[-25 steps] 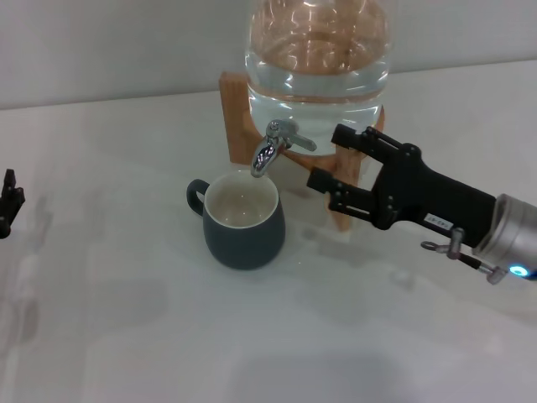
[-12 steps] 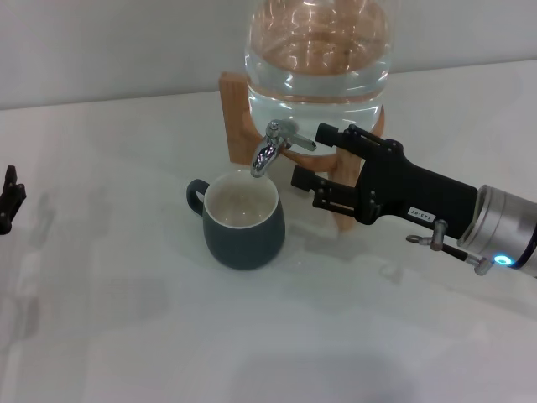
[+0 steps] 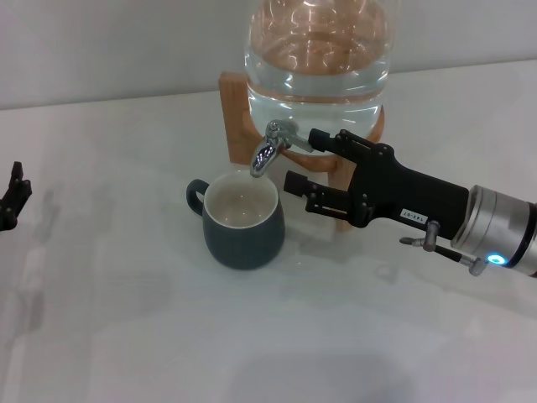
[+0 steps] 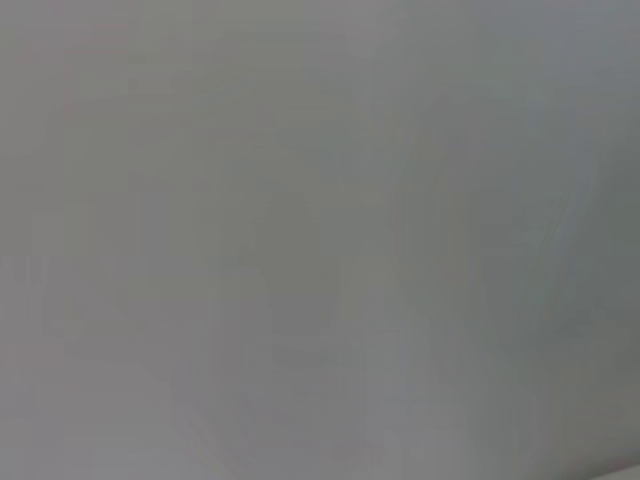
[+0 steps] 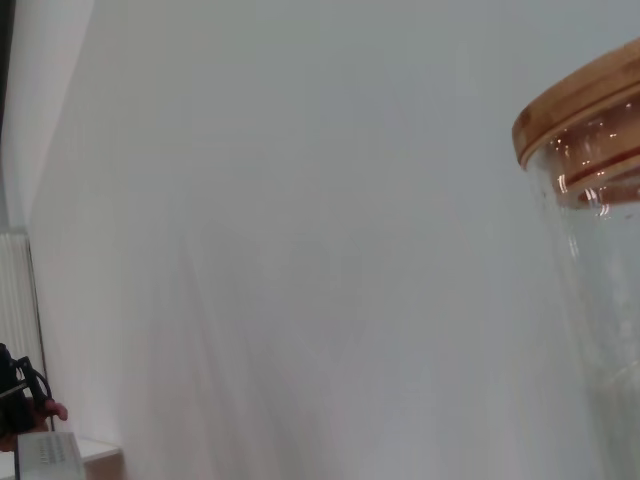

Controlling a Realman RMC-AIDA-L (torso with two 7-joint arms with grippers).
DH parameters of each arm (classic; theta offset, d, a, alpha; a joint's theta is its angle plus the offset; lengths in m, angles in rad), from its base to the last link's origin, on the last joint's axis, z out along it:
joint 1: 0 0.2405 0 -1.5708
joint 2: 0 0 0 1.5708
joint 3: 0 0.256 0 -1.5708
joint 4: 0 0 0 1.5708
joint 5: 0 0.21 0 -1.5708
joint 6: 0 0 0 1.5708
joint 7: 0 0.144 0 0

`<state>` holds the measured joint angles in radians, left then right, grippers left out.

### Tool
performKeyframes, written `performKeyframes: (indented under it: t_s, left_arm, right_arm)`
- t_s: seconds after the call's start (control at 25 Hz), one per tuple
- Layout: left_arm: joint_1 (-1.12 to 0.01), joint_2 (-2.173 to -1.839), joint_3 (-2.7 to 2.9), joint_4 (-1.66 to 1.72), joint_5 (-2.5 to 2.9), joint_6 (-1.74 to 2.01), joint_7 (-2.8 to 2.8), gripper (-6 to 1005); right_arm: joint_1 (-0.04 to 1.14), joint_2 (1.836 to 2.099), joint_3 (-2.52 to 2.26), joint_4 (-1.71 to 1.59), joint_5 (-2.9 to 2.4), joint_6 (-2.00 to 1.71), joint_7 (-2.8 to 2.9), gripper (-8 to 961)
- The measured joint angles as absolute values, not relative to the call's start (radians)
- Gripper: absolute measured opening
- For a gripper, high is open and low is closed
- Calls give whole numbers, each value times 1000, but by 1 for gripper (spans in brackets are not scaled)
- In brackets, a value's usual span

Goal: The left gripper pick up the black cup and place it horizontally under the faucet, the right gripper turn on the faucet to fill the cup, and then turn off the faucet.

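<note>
Dark charcoal black cup [image 3: 243, 221], cream inside, sits upright under the faucet [image 3: 273, 145], and the right gripper [image 3: 305, 159] has slid closer, jaws spread, holding nothing.

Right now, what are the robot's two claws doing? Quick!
Left gripper: parked at the table's far left; cannot tell.
Right gripper: open, empty, fingers by the faucet lever.

black cup [image 3: 243, 222] on table [image 3: 126, 319] under faucet [image 3: 273, 147], jar [image 3: 319, 59] on stand [image 3: 237, 113] behind; right gripper [image 3: 304, 159] beside faucet's right, left gripper [image 3: 10, 201] far left.
</note>
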<state>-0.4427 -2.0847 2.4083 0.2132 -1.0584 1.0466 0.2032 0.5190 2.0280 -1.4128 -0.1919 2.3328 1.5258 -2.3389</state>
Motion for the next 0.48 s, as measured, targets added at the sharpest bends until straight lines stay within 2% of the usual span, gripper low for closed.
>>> performKeyframes:
  t_s: [0.48]
  left_arm:
    - [-453, -2085, 2408, 213, -1058, 1045, 205, 894]
  right_arm:
    - [531, 2028, -1429, -195, 2333, 1529, -2292, 822]
